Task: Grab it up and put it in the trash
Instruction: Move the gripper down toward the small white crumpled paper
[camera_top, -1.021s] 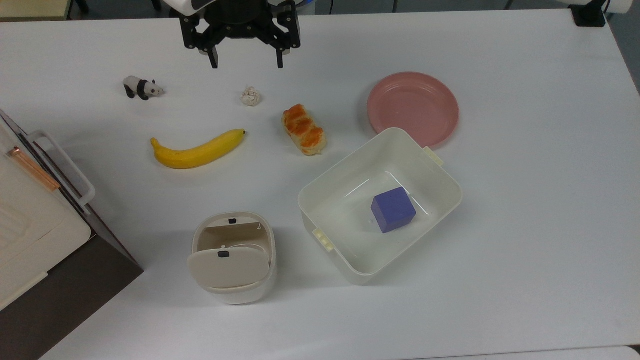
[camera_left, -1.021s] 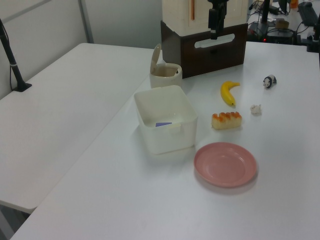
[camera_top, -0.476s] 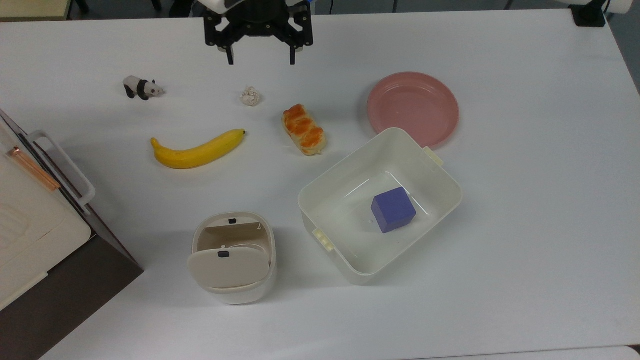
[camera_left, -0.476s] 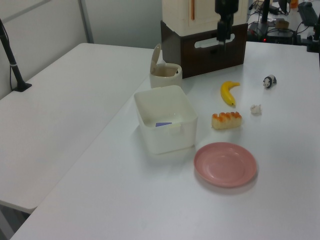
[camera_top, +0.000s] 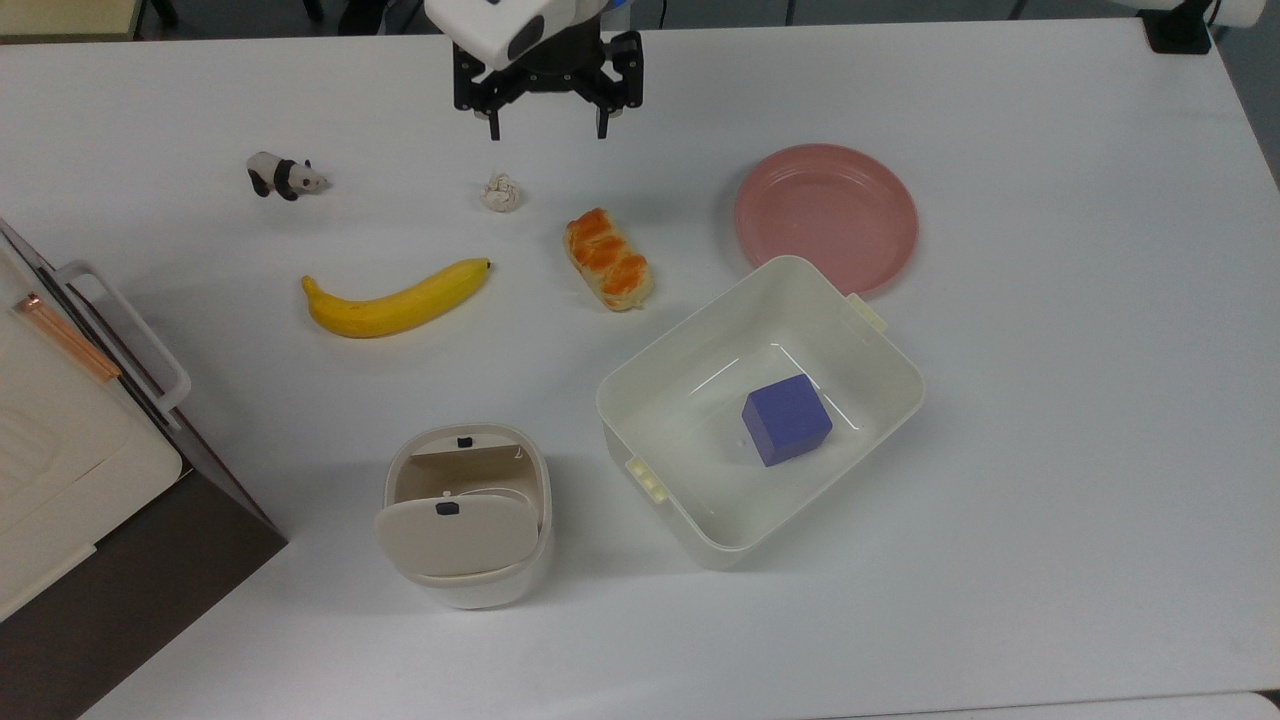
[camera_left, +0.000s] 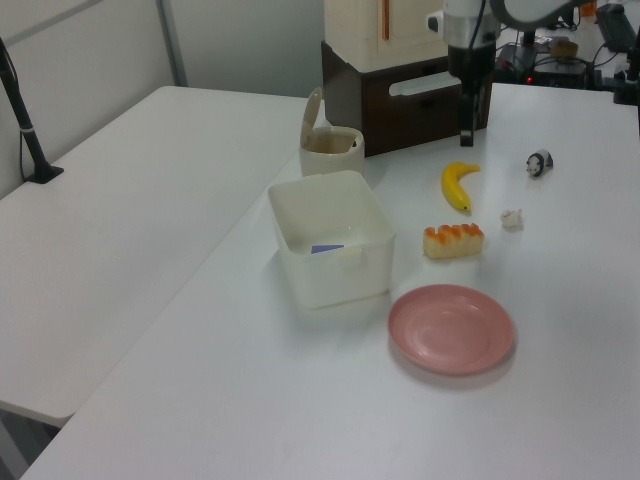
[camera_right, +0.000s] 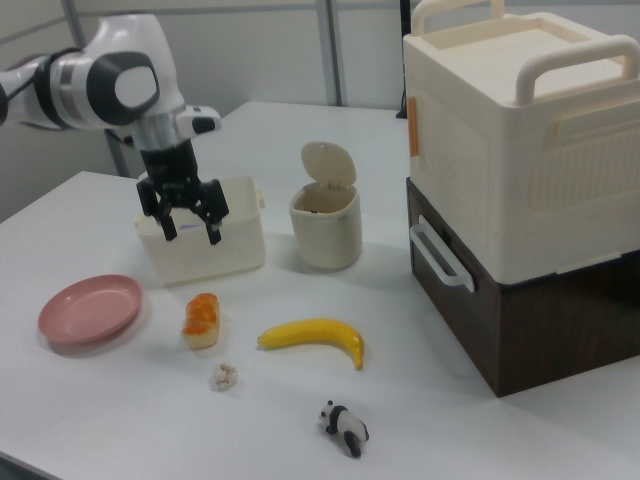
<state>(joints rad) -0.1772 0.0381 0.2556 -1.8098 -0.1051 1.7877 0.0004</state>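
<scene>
ball (camera_top: 501, 192): crumpled paper, likely light, soft; pinch across middle
gripper (camera_top: 547, 132): wide, empty, above ball
bin (camera_top: 466, 527): lid up

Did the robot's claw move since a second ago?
Yes. In the top view the gripper slid toward the top view's right, now above the paper ball, which stayed put.

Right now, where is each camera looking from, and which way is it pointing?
Top view: overhead, looking straight down at the table; the robot's open hand hangs at the upper edge.
Left view: raised, beyond the pink plate, facing the stacked boxes; the hand shows.
Right view: low, near the panda, facing the arm and hand.
All three share the paper ball and the open bin.
</scene>
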